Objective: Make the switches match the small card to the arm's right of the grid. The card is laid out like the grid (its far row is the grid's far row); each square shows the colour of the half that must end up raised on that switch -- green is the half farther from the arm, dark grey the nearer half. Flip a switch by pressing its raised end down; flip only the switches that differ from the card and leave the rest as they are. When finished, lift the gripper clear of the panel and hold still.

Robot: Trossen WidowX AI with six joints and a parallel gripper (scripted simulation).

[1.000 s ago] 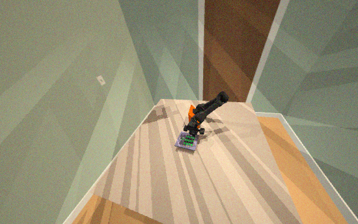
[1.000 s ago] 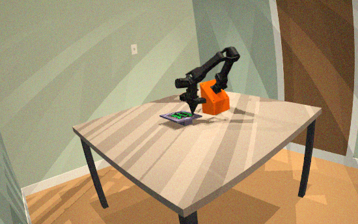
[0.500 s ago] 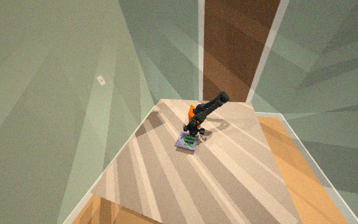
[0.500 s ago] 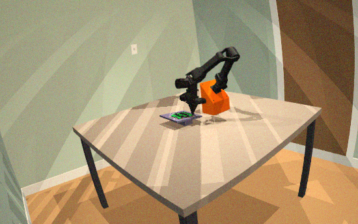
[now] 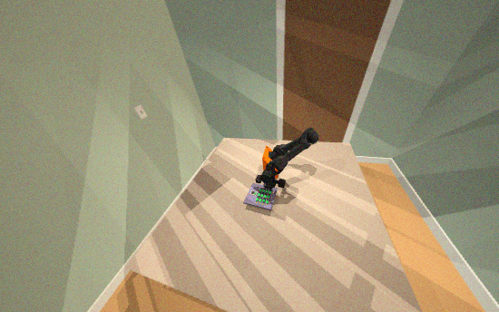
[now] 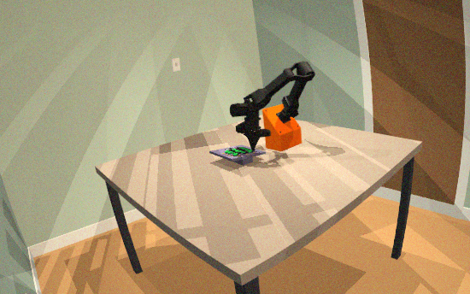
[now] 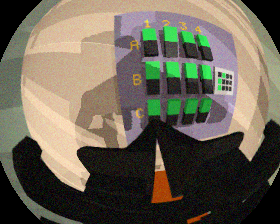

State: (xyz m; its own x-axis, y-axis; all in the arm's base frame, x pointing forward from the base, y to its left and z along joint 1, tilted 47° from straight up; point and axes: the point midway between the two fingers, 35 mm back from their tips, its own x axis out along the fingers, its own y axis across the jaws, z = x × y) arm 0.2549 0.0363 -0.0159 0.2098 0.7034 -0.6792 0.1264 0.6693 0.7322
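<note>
The lilac panel [image 5: 249, 201] [image 6: 220, 152] [image 7: 223, 45] carries three rows of rocker switches, A to C, in columns 1 to 4. In the wrist view, switch A2 [image 7: 170, 35] and switch B1 [image 7: 152, 71] show larger green faces than their neighbours and look raised at the green half. The others in rows A and B look raised at the dark half. The card [image 7: 224, 81] seems to show green at A2, B1 and C1, dark elsewhere. My gripper [image 5: 269, 187] [image 6: 253, 149] [image 7: 155, 123] is shut and empty, its tips at the near end of switch C1 [image 7: 154, 107], hiding its dark half. Contact cannot be told.
The orange arm base [image 5: 267, 159] [image 6: 283, 136] stands behind the gripper. The panel sits raised on the wooden table [image 5: 290, 254] [image 6: 214, 222]. Striped shadows cross the table, and the arm's shadow falls beside the panel.
</note>
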